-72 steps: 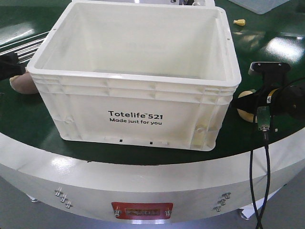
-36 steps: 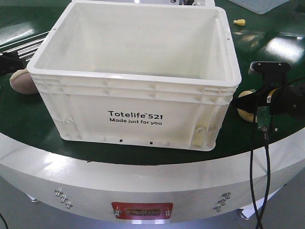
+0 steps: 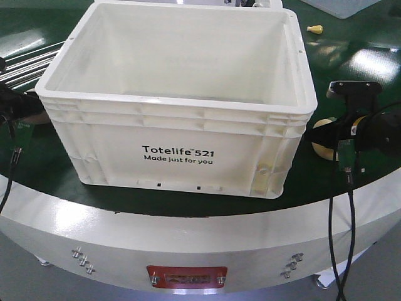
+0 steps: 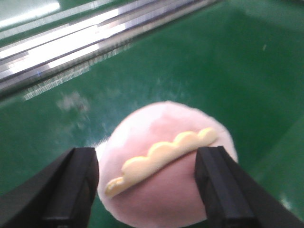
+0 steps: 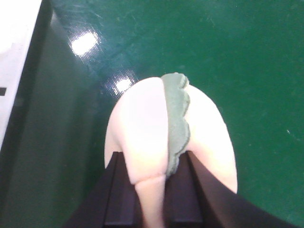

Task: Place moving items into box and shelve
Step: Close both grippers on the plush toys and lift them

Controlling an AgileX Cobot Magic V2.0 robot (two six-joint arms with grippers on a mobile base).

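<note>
The box is seen upright and open-topped on the green table, near its front edge, print facing front. The left gripper is found at the box's 9 o'clock, its jaws spread wide on either side of a pink toy with a yellow scalloped ridge; contact cannot be told. At the box's 3 o'clock the right gripper is seen with jaws pinched on the narrow end of a cream toy with a green ridge. A small yellow piece lies at the box's 2 o'clock.
</note>
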